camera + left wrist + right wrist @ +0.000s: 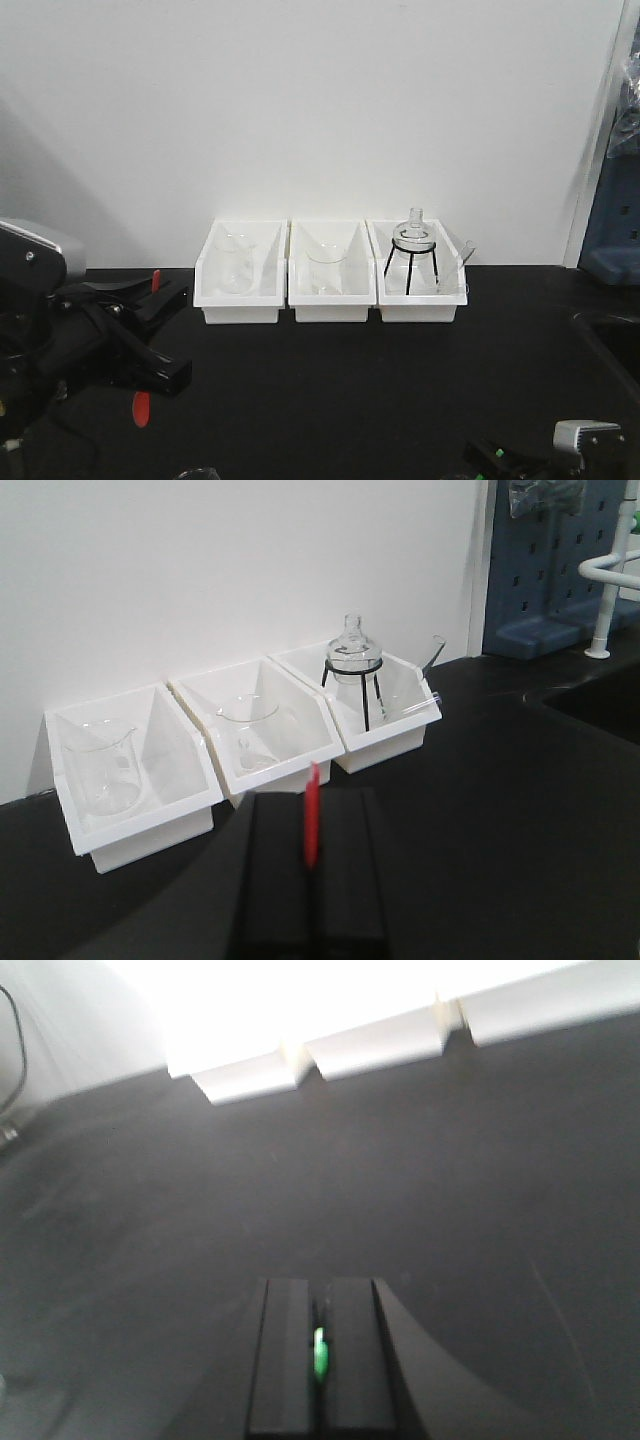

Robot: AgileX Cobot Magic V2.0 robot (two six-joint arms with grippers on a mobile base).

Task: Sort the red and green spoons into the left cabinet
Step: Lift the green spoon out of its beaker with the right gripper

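Closest, my left gripper (312,802) clenches the red spoon (312,825), handle upright; my right gripper (318,1290) pins the green spoon (319,1352); cabinet unseen.

Green spoon (319,1352) apparently mostly hidden.

Matte black benchtop (380,400), backed by white wall (300,100); three white open bins set directly on it, lined up side by side along the back edge, left bin (240,312), middle bin (332,312), right bin (420,312); neighbouring bins close-packed, fronts aligned
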